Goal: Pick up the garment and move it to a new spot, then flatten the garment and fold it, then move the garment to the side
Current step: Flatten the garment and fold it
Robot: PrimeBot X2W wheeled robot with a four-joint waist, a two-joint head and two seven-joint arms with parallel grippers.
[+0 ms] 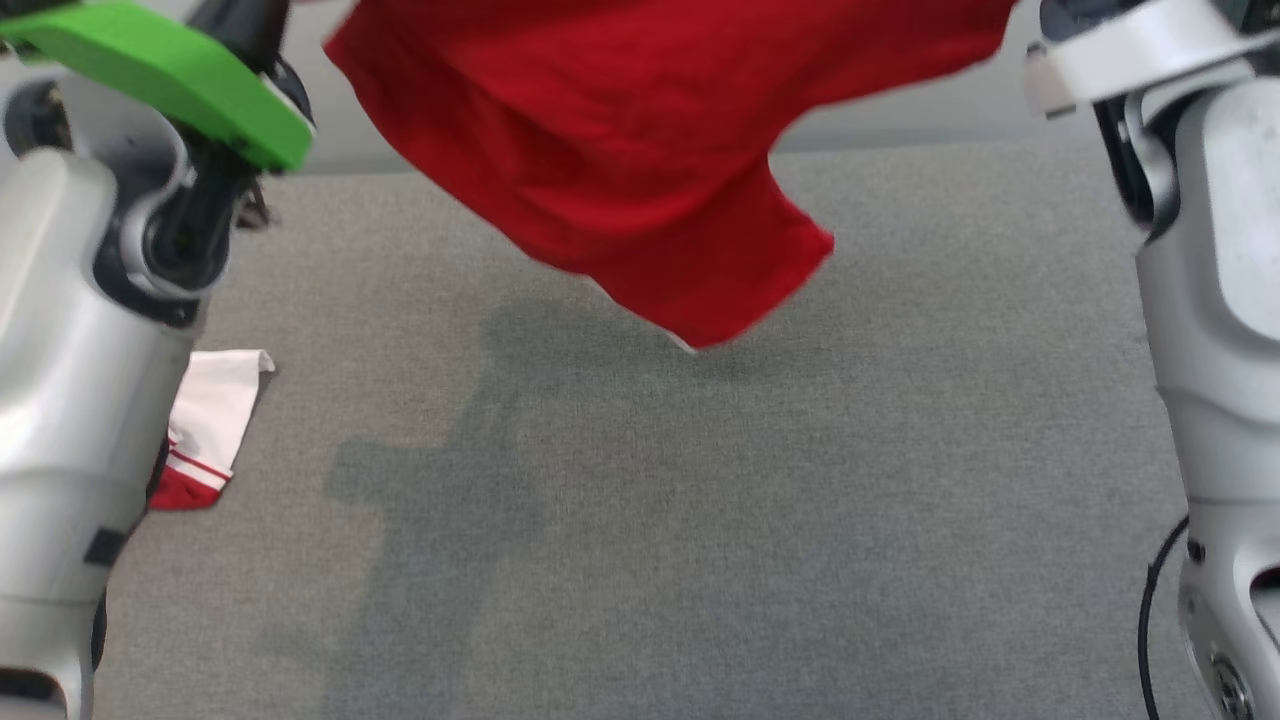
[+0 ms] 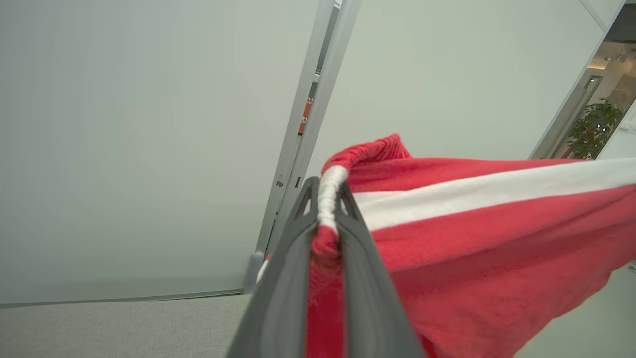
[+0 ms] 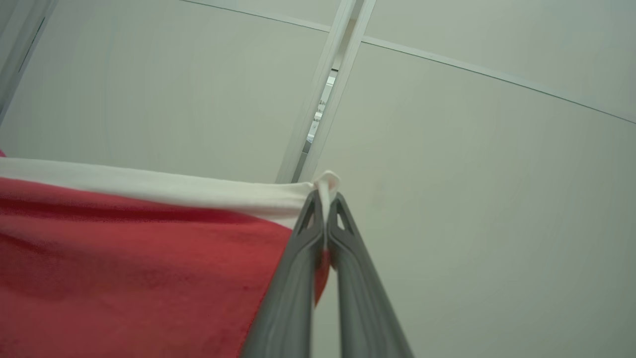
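Garment [image 1: 620,150] hangs at upper centre of the head view, above the table [image 1: 700,560]. Left pincer [image 2: 328,199] clenched on the striped hem, right pincer [image 3: 326,199] on the white edge. Step: relocating (lift looks done). Next probably needs an even, taut lowering to lay it flat.

Grey carpeted surface [image 1: 700,520], pale wall panels [image 2: 124,124], potted plant [image 2: 594,127] beyond doorway

No words or numbers can be read: the red garment [image 1: 600,150] shows none here, and marks in the wall gap [image 3: 318,117] blur.
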